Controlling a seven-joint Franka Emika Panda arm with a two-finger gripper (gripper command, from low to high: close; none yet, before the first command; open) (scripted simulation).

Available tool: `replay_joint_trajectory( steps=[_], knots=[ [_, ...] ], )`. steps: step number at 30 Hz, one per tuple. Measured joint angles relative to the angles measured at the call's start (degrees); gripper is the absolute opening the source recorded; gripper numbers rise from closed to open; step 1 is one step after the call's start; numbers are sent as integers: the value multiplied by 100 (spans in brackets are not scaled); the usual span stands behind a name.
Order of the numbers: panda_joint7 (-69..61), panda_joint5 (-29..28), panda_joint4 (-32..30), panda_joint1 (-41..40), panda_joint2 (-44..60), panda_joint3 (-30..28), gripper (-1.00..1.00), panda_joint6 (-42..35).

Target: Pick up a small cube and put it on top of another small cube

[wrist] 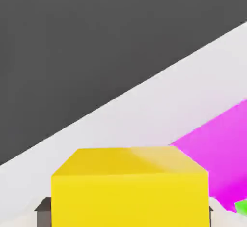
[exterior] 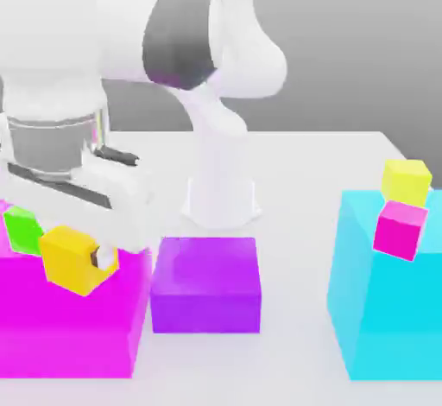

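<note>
At the lower left of the exterior view, the gripper [exterior: 78,262] on the white Panda arm [exterior: 203,41] pinches the golden-yellow cube [exterior: 69,260], its fingers pressed against the cube's sides. The cube hangs tilted, in front of the big magenta block [exterior: 69,318]. Just to its upper left in the frame sits the small bright green cube [exterior: 23,229], resting on that same magenta block; whether the two small cubes touch cannot be told. In the hand view, the golden-yellow cube [wrist: 130,187] sits at the bottom centre, with a sliver of the green cube [wrist: 242,207] at the lower right edge.

The step in hand appears to be the carry: the cube is gripped and held close to its target, not yet stacked. The next move likely calls for raising the cube above the green one, levelling it, centring it, then lowering before letting go.

A purple block [exterior: 207,283] sits bottom centre; a cyan block [exterior: 388,309] stands at right, with a lemon-yellow cube [exterior: 407,181] and a pink cube [exterior: 400,230] by its top.
</note>
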Motion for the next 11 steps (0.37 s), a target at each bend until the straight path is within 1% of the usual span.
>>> replay_joint_trajectory(
  steps=[3,4,6,7,11],
  knots=[
    [148,-47,69,-248,-587,-175,-100,-652],
    [165,-49,-6,-292,-628,-210,-100,-618],
    [163,-36,-262,-329,-546,-246,-100,-281],
    [155,-26,-410,-337,-472,-258,100,-60],
    [155,-26,-410,-337,-472,-258,100,-60]
  ],
)
